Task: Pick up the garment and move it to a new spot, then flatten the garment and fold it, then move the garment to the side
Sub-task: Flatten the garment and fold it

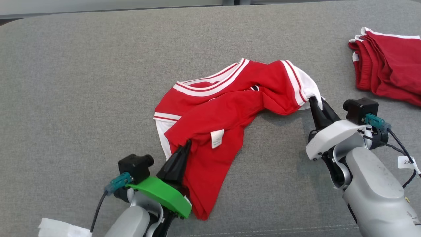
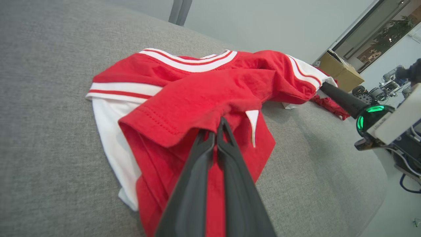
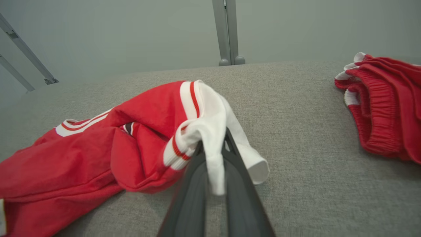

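Observation:
The garment (image 1: 227, 108) is a red shirt with white sleeves and striped trim, lying crumpled mid-surface on the grey fabric. My left gripper (image 1: 187, 144) is shut on its red hem near the lower left; in the left wrist view the two dark fingers (image 2: 227, 138) pinch under the folded red edge of the garment (image 2: 197, 98). My right gripper (image 1: 314, 100) is shut on the white sleeve at the garment's right end; in the right wrist view the white cloth (image 3: 213, 138) drapes between and over the fingers (image 3: 236, 171). A white label (image 1: 217, 138) hangs near the left gripper.
A folded stack of red clothes (image 1: 388, 65) lies at the far right, also seen in the right wrist view as red shorts (image 3: 384, 102). A white scrap (image 1: 62, 228) sits at the bottom left edge. The grey cushion (image 1: 82, 82) spreads wide around the garment.

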Available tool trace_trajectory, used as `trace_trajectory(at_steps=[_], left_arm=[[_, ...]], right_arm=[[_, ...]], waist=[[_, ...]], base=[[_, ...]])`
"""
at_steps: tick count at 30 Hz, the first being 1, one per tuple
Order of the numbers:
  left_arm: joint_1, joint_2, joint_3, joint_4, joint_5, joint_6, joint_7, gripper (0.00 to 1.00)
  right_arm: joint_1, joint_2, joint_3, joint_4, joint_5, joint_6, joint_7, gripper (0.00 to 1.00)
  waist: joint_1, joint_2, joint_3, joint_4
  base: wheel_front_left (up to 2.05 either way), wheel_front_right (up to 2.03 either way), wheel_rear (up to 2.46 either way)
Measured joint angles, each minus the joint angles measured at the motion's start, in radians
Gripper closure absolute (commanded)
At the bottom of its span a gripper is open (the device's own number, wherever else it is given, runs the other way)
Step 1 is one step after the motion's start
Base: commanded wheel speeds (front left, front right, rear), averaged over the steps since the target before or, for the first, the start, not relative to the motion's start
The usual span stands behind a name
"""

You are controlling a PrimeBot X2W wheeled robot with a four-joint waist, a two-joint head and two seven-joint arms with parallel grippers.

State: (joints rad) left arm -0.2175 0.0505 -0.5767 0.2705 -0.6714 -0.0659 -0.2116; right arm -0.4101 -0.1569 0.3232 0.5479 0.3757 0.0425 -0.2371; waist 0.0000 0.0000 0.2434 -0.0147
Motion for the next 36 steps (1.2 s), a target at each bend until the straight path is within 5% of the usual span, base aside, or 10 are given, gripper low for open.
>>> trace_trajectory(at_steps=[20, 23, 24, 25, 36], left_arm=[[-0.002, 0.045, 0.186, -0.133, 0.007, 0.082, -0.037, 1.0], [0.001, 0.056, 0.204, -0.147, 0.007, 0.089, -0.037, 1.0], [0.003, 0.057, 0.214, -0.15, 0.007, 0.093, -0.037, 1.0], [0.006, 0.058, 0.221, -0.15, 0.007, 0.094, -0.037, 1.0], [0.055, 0.072, 0.285, -0.133, -0.001, 0.111, -0.037, 1.0]], right_arm=[[0.04, 0.07, 0.215, -0.021, -0.069, 0.063, -0.006, 1.0], [0.039, 0.071, 0.248, -0.026, -0.079, 0.065, -0.006, 0.56], [0.038, 0.072, 0.261, -0.033, -0.081, 0.071, -0.006, 0.13], [0.037, 0.072, 0.271, -0.038, -0.081, 0.072, -0.007, 0.0], [0.052, 0.069, 0.28, -0.163, -0.063, 0.081, -0.014, 0.0]], waist=[[0.0, 0.0, -0.013, 0.014], [0.0, 0.0, -0.012, 0.013], [0.0, 0.0, -0.012, 0.012], [0.0, 0.0, -0.011, 0.012], [0.0, 0.0, -0.004, -0.015]], base=[[0.0, 0.0, 0.0], [0.0, 0.0, 0.0], [0.0, 0.0, 0.0], [0.0, 0.0, 0.0], [0.0, 0.0, 0.0]])
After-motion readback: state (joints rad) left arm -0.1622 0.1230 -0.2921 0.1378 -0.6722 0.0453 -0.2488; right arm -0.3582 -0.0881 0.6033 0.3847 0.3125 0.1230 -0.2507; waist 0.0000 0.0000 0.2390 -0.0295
